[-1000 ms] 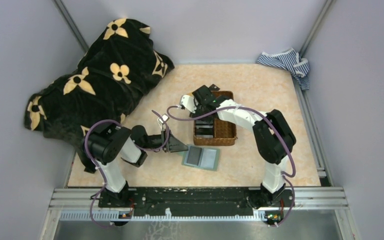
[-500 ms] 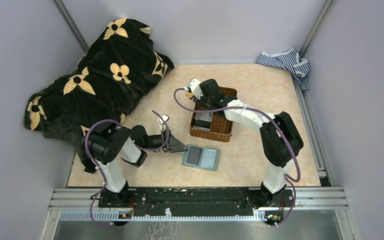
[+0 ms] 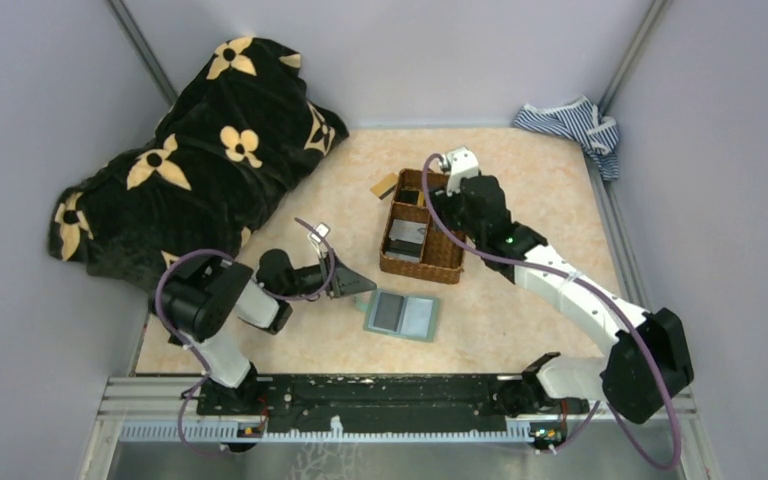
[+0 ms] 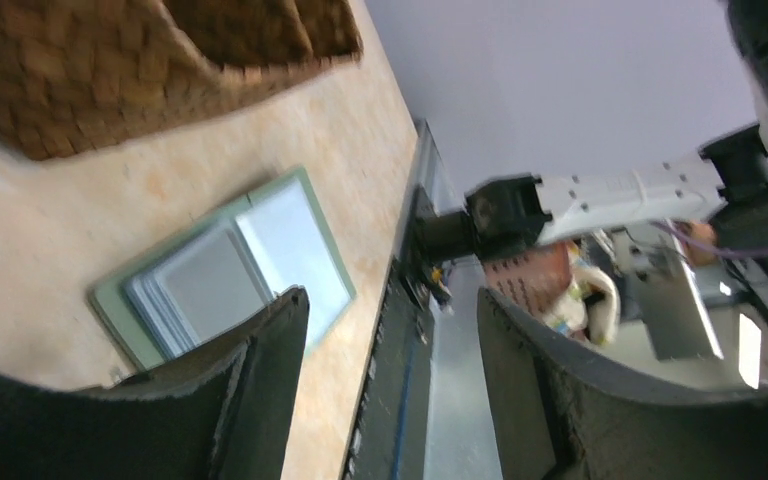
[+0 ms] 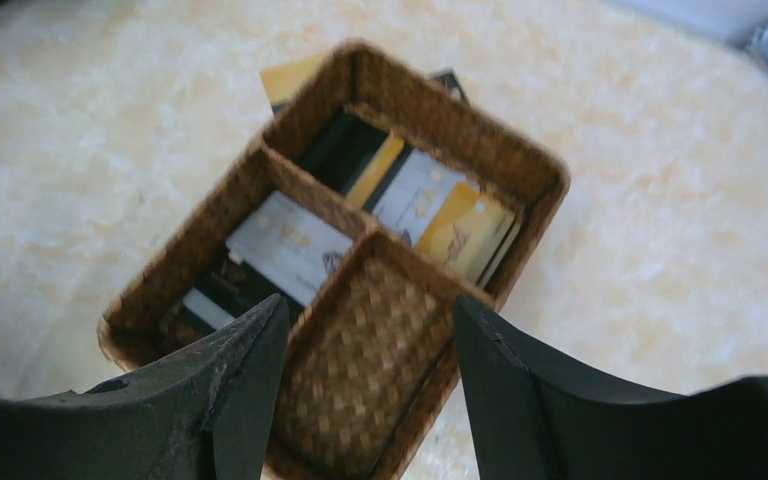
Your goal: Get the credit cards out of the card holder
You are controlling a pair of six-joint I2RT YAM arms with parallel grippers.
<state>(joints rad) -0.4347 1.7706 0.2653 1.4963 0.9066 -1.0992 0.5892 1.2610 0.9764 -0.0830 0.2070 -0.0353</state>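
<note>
The sage-green card holder (image 3: pixel 402 316) lies open and flat on the table, with grey credit cards (image 4: pixel 198 290) in its left pocket; it also shows in the left wrist view (image 4: pixel 312 262). My left gripper (image 3: pixel 356 285) is open and empty, low, just left of the holder; in its own view (image 4: pixel 390 310) the jaws stand wide apart. My right gripper (image 3: pixel 460 200) is open and empty, above the right side of the brown woven basket (image 3: pixel 440 268); in its own view (image 5: pixel 370 325) it hangs over the basket's near compartment (image 5: pixel 380 350).
The basket holds several cards, pale (image 5: pixel 285 245) and gold (image 5: pixel 465 230). A gold card (image 3: pixel 384 185) and a black card (image 5: pixel 448 80) lie outside its far end. A black flowered blanket (image 3: pixel 190 160) fills the back left. A striped cloth (image 3: pixel 575 125) lies back right.
My right arm has swung from the basket's left side to its right, with the elbow far out to the right. The basket has turned slightly. The gold card beside it now shows.
</note>
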